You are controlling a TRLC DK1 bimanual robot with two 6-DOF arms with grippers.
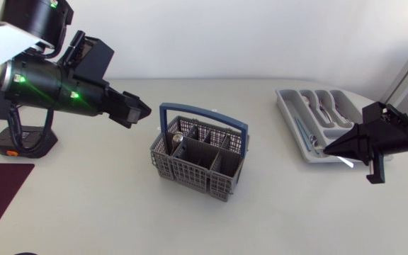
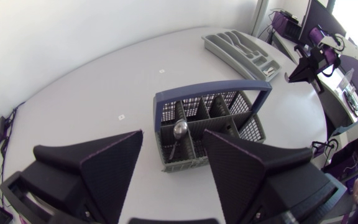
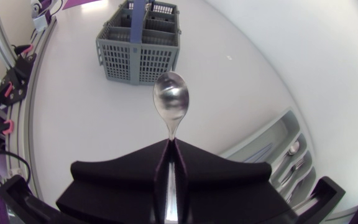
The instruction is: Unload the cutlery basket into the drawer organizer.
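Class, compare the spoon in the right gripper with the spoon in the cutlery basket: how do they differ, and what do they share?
The held spoon is clamped by its handle in the right gripper; the basket spoon stands in a compartment of the cutlery basket. The held spoon juts out ahead of that gripper, by the drawer organizer; the basket spoon stands bowl up, mid-table. Both are shiny metal with oval bowls.

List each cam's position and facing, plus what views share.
Head view: fixed above the table, looking down on cutlery basket and drawer organizer; left arm and right arm enter from the sides.
Left wrist view: on the left arm, facing the basket ahead of the open left gripper.
Right wrist view: on the right arm, facing the basket past the spoon the right gripper grips.
Shared: all show basket and organizer.
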